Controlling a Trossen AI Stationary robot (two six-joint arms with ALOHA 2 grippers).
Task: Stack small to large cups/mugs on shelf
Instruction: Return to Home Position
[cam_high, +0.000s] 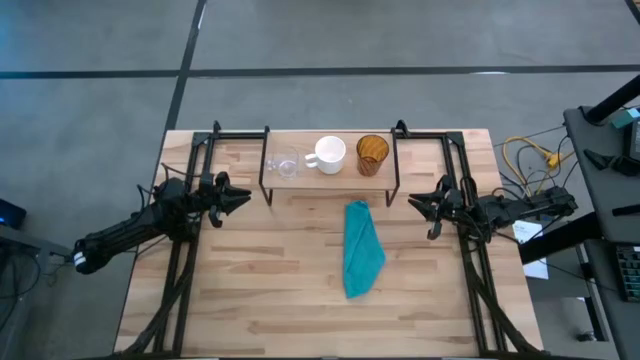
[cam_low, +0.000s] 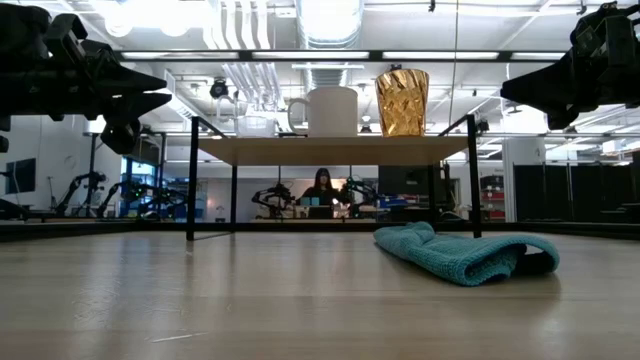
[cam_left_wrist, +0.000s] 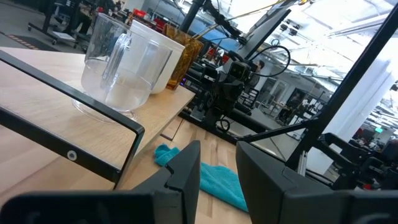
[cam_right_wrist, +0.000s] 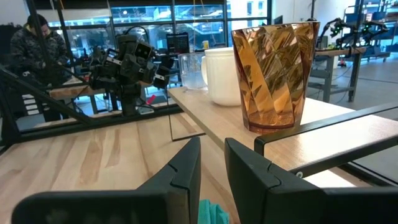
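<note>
Backing away looks easy, since I see the shelf (cam_high: 320, 180) between the left pincer (cam_high: 240, 200) and the right pincer (cam_high: 415, 203), both pointing inward at it, slightly parted, empty.

clr glass (cam_left_wrist: 118, 65) | wht mug (cam_left_wrist: 163, 59) | amber cup (cam_left_wrist: 188, 59) | row on shelf (cam_left_wrist: 37, 106)

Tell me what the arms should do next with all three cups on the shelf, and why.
Probably start stacking the cups. The clear glass, white mug and amber cup stand in a row on the shelf, and the left gripper and right gripper hang empty beside it, so the cups still seem left to stack.
</note>
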